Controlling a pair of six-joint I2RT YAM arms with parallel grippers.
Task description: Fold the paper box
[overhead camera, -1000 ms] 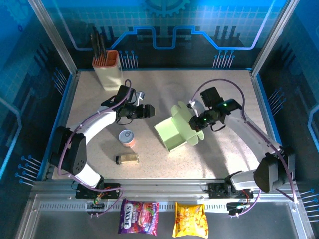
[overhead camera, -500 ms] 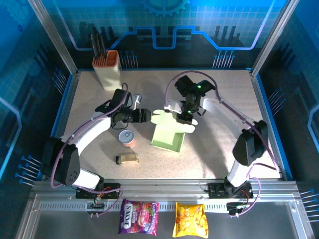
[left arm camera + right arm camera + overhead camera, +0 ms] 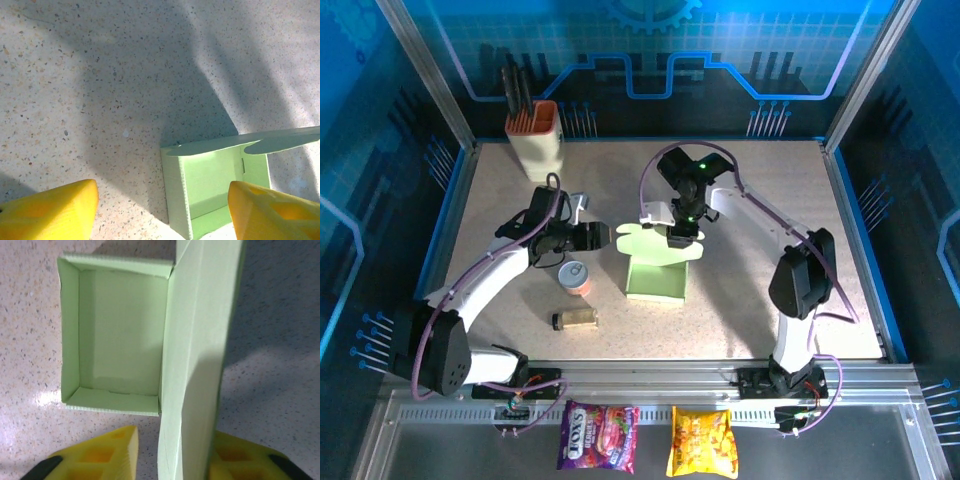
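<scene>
- Card, pale light-green and thin, forms the paper box (image 3: 117,335), a shallow rectangular tray with creased walls. It rests near the middle of the speckled, stone-look table (image 3: 100,75).
- A long, flat lid flap stands upright along one wall.
- The right gripper (image 3: 172,450) straddles that flap. Its yellow moulded fingers (image 3: 100,455) are parted and one is clear of the card: released.
- The left gripper (image 3: 162,205) is spread wide and empty, just beside the box.

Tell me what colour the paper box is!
The paper box is plain pale green, best seen in the right wrist view.
</scene>
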